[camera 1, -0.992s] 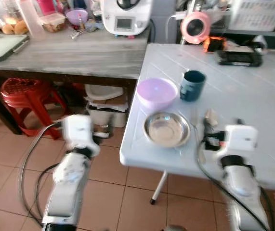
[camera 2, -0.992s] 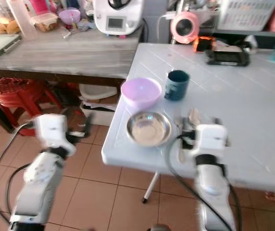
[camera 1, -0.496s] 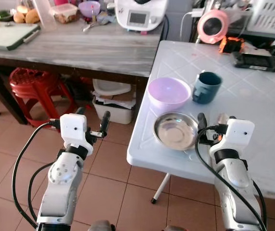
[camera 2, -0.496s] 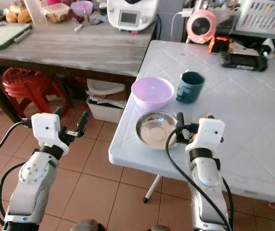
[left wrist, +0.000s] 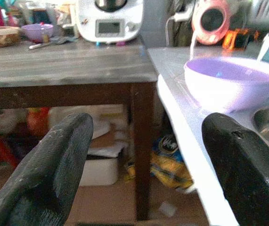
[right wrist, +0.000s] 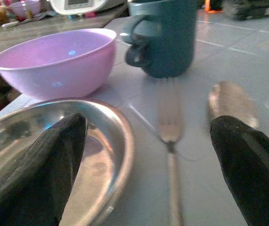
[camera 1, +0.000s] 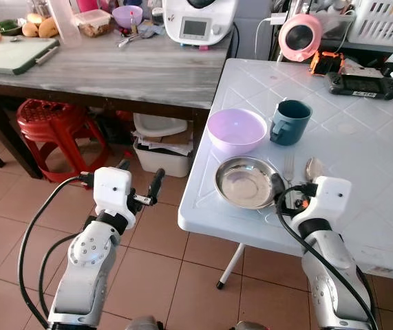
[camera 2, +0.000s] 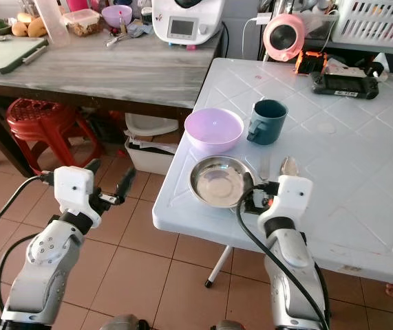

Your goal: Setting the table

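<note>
From where I sit the setting looks nearly laid — purple bowl (camera 1: 237,130), blue mug (camera 1: 290,122), steel plate (camera 1: 246,181), fork (camera 1: 287,175) and spoon (camera 1: 312,169) all sit on the white tabletop (camera 1: 361,148) at centre right of the head view. What may be left, I judge, is straightening the cutlery or fetching more pieces.

At lower left of the frame my left hand (camera 1: 140,191) hangs open over the tiled floor (camera 1: 17,206), well short of the tabletop's edge, holding nothing. The wooden counter (camera 1: 113,69) with its clutter runs along the upper left.

At lower centre right, my right hand (camera 1: 285,192) is open and empty — its fingers bracket the plate's rim and the fork handle, with the fork just ahead between them, the spoon beside it, and bowl and mug beyond.
</note>
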`<state>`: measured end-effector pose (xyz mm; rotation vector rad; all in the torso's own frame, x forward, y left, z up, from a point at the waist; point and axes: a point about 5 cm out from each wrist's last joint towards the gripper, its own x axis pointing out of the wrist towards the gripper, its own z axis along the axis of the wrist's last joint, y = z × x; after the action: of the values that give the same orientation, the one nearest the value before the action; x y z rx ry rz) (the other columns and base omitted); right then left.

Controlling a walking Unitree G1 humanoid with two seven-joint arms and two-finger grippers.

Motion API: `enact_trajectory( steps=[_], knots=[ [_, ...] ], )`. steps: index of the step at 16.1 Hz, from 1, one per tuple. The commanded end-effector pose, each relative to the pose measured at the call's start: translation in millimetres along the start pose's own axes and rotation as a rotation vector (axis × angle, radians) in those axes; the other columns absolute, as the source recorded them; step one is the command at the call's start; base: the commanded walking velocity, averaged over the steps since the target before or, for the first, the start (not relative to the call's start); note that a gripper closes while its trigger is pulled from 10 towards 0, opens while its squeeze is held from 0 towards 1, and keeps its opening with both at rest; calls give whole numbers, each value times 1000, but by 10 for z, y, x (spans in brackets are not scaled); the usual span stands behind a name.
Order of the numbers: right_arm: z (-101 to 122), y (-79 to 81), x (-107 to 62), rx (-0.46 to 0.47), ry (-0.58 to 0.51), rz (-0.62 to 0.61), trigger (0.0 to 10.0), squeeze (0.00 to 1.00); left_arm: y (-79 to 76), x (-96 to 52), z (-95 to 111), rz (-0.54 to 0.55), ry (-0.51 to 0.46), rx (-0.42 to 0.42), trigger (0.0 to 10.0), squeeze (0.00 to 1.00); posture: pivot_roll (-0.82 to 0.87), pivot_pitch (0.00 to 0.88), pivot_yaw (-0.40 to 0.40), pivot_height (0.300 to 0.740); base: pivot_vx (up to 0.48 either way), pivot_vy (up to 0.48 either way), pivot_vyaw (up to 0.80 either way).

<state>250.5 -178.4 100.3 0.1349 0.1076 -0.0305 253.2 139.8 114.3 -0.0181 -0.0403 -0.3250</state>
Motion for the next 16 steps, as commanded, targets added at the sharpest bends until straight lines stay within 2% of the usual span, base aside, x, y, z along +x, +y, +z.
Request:
enact_trajectory(
  steps=[1, 6, 10, 11, 12, 13, 14, 16],
  knots=[
    [11, 52, 26, 11, 9, 35, 10000, 0, 18, -13, 47, 6, -18, 14, 10000, 0, 34, 27, 29, 740, 0, 0, 0],
    [-108, 81, 25, 111, 92, 78, 10000, 0, 6, -42, 9, -34, 20, 12, 10000, 0, 43, 30, 25, 740, 0, 0, 0],
    [-156, 143, 34, 135, 128, 134, 10000, 0, -9, -40, 3, -43, 28, 31, 10000, 0, 44, 28, 24, 740, 0, 0, 0],
    [-168, 149, 38, 137, 136, 138, 7020, 0, -10, -40, 0, -43, 30, 33, 10000, 0, 44, 29, 24, 740, 0, 0, 0],
    [-177, 155, 38, 141, 146, 144, 2824, 0, -11, -41, -1, -41, 31, 36, 10000, 0, 45, 31, 24, 740, 0, 0, 0],
    [-177, 155, 36, 144, 148, 144, 784, 0, -12, -41, -3, -41, 33, 37, 10000, 0, 45, 30, 23, 740, 0, 0, 0],
    [-181, 155, 35, 150, 152, 143, 0, 0, -14, -42, -5, -41, 35, 37, 10000, 0, 44, 33, 25, 740, 0, 0, 0],
    [-212, 151, 36, 196, 177, 136, 0, 0, -20, -43, -8, -43, 37, 38, 10000, 0, 43, 35, 24, 740, 0, 0, 0]
  ],
)
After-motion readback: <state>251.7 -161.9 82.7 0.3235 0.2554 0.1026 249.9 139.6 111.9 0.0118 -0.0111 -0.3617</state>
